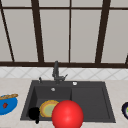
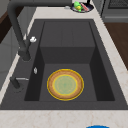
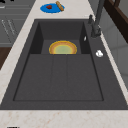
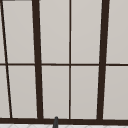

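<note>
A blue plate [image 1: 7, 106] with food is seen on the counter at the far left. Near the basin's left front corner, a black hand [image 1: 34, 113] is seen in the front view; whether its fingers are curled cannot be told. Just right of it, a yellow plate [image 2: 65, 84] lies flat in the sink [image 2: 67, 32] basin. A large red ball [image 1: 67, 114] is seen nearest the camera, partly covering the plate.

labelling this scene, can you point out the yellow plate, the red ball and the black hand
yellow plate [image 2: 65, 84], left side view, on its green middle, in the sink basin
red ball [image 1: 67, 115], front view, on its middle, before the sink's front edge
left hand [image 1: 34, 113], front view, on its palm, beside the plate
</note>
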Available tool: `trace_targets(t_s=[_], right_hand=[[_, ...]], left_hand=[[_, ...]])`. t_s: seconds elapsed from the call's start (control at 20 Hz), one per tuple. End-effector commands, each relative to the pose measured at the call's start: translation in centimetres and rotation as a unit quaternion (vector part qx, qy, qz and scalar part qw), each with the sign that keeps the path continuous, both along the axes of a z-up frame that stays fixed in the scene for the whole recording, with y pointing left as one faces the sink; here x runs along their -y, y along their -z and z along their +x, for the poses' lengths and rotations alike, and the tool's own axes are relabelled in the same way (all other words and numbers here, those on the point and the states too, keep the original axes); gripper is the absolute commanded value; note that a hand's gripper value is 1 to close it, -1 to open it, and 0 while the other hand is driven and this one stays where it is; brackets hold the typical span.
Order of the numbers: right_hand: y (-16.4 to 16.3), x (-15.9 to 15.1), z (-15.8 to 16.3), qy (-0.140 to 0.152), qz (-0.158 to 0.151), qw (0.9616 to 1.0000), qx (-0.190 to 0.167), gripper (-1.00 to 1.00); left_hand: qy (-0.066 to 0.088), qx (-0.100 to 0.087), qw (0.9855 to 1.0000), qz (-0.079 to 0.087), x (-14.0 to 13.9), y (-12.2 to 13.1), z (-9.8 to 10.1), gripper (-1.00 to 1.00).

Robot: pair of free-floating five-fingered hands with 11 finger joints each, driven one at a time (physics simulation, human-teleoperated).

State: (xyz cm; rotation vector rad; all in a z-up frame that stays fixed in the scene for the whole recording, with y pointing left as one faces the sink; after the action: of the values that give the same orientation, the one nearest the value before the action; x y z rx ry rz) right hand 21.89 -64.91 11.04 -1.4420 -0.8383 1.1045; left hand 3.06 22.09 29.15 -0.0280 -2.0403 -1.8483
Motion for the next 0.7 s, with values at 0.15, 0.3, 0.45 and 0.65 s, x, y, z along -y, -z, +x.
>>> trace_targets(t_s=[0.15,0.3,0.45,0.65], right_hand=[[-0.1,0.3,1.2,0.001,0.008,0.9974,-0.071,-1.00],[-1.3,1.0,1.9,0.002,0.020,0.9970,-0.075,-1.00],[-1.8,1.7,2.0,0.009,0.032,0.9940,-0.104,-1.00],[-1.7,1.9,2.0,0.018,0.034,0.9904,-0.133,-1.00]], left_hand=[[0.000,0.000,1.0000,0.000,0.0,0.0,0.0,0.00],[0.000,0.000,1.0000,0.000,0.0,0.0,0.0,0.00],[0.000,0.000,1.0000,0.000,0.0,0.0,0.0,0.00],[0.000,0.000,1.0000,0.000,0.0,0.0,0.0,0.00]])
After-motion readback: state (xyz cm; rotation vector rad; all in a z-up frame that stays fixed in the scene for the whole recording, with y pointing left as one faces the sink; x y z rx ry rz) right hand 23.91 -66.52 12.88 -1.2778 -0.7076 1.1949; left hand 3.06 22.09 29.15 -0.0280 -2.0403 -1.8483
